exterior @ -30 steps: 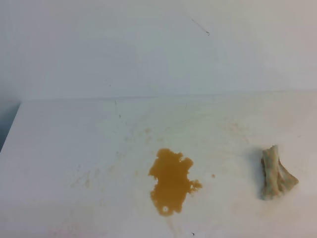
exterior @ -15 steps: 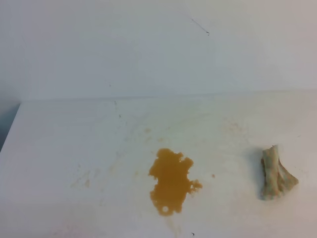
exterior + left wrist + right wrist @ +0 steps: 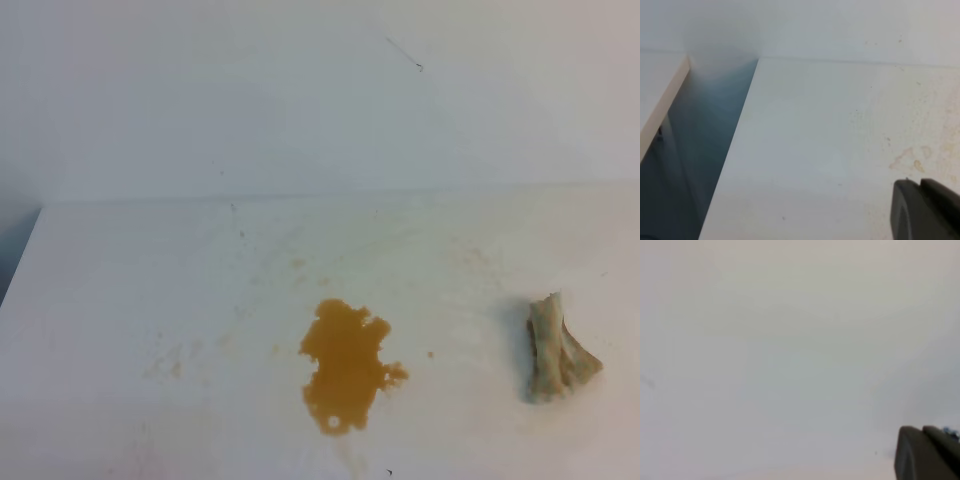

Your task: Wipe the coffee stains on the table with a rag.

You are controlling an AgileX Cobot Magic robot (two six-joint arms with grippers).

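Blotchy orange-brown coffee stains [image 3: 346, 367] on scuffed white table [image 3: 150, 300]; ridged wadded rag [image 3: 558, 349] apart; both hands [image 3: 921, 207] [image 3: 923, 452] closed

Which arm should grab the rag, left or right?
Right, probably. The rag lies on the right of the table, right of the coffee stains. The left wrist view shows only the table's left edge. Neither arm is near it yet.

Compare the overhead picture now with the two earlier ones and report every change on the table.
Nothing has visibly changed. The coffee puddle has the same outline and place on the table, the small drop beside it is unmoved, and the rag lies crumpled to the right, apart from the puddle. No arm has entered the overhead view.
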